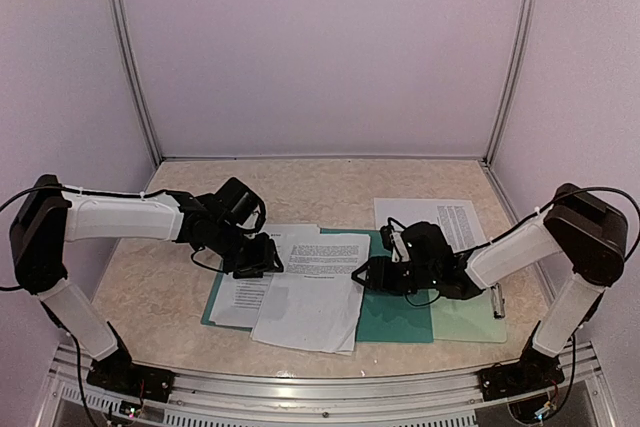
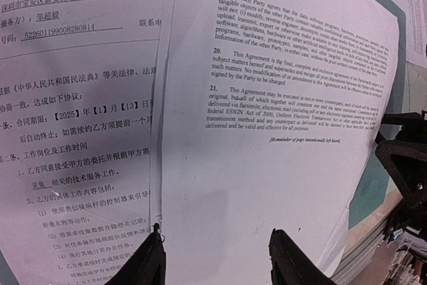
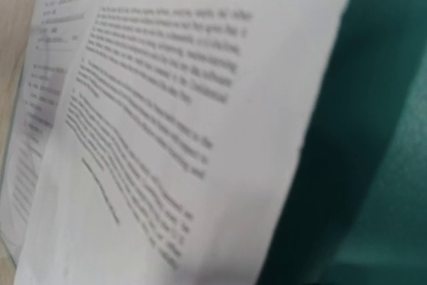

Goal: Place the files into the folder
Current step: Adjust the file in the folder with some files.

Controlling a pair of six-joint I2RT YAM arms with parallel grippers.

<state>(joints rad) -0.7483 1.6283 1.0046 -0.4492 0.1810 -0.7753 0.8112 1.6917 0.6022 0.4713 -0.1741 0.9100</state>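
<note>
We find the files (image 1: 310,292) fanned askew on the folder (image 1: 400,319), toward the table's (image 1: 150,287) near edge. Left end effector (image 2: 217,231) stands open at their left edge. Right end effector (image 1: 375,272): part open; we cannot tell whether it is moving. Risk: uneven squeezing buckles the sheets.
</note>
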